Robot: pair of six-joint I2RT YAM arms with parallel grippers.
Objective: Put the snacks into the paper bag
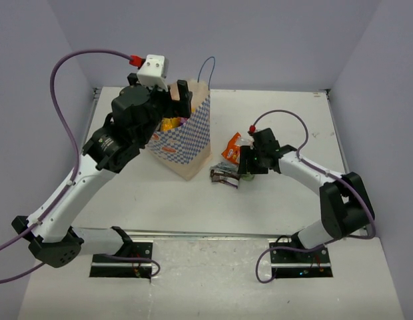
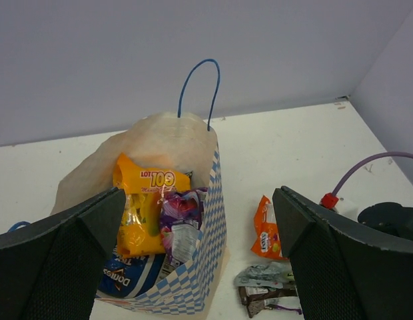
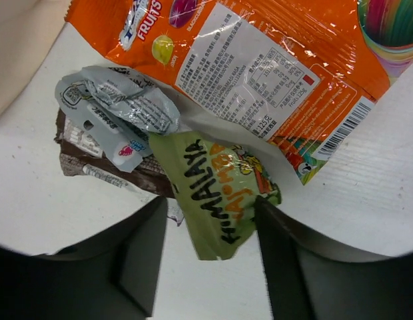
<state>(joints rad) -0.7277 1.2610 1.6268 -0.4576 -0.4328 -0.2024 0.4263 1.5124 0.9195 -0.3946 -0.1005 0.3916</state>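
White table (image 1: 273,200), left claw (image 2: 200,207) gaping above paper bag (image 2: 193,290), wrist view: right claw (image 3: 210,207) half-open astride green packet (image 3: 213,177)

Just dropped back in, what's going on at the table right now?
The right gripper is down over the leftover pile beside the paper bag, its jaws standing either side of the green packet with a gap on one side, so no firm grip yet. The orange packet, a silver wrapper and the dark brown bar lie there too. The left gripper hovers open above the bag, which already holds the yellow-orange bag, purple packet and blue-and-white bag.
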